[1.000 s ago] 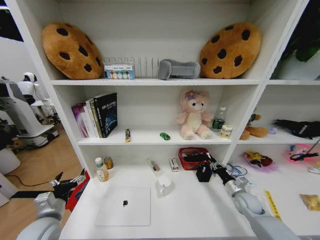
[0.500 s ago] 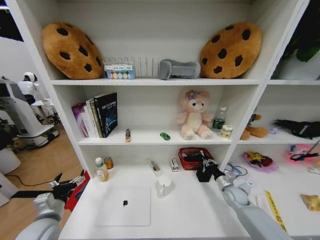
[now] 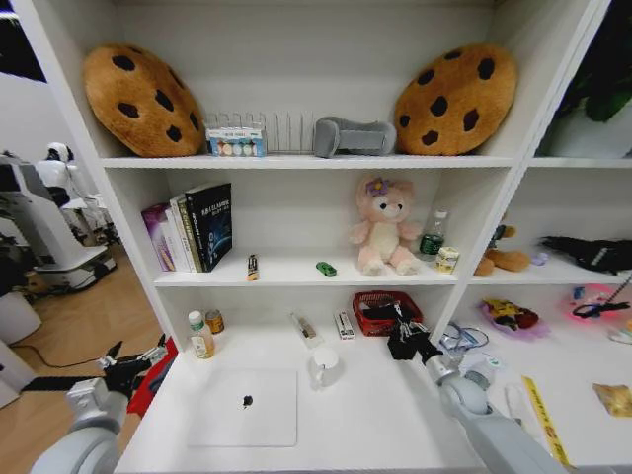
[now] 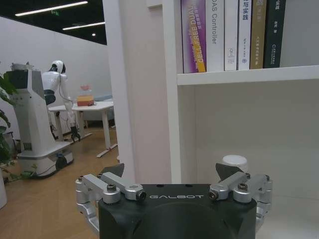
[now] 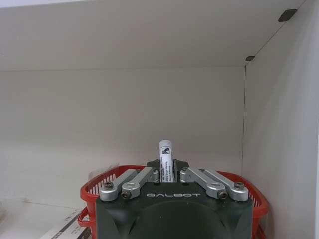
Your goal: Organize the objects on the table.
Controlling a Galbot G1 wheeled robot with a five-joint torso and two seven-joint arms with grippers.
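Note:
My right gripper (image 3: 403,324) hangs over the front rim of a red basket (image 3: 373,301) at the back right of the table (image 3: 375,425). It is shut on a white marker (image 5: 165,152) that stands upright between its fingers (image 5: 141,177), with the red basket (image 5: 99,186) under the right gripper (image 5: 167,172). On the table lie a silver laptop (image 3: 245,407), a white mug (image 3: 324,367) and a pen (image 3: 304,329). A green toy car (image 3: 326,269) sits one shelf up. My left gripper (image 3: 133,371) (image 4: 171,172) waits open off the table's left end.
A bottle (image 3: 200,336) and a small can (image 3: 214,321) stand at the back left, and a small box (image 3: 344,325) lies beside the basket. Books (image 3: 193,229) and a plush toy (image 3: 383,227) fill the shelf above. Upright shelf panels (image 3: 464,267) close in both sides.
My right gripper has moved slightly down and sideways with the marker, still by the red basket. The left arm has not moved.

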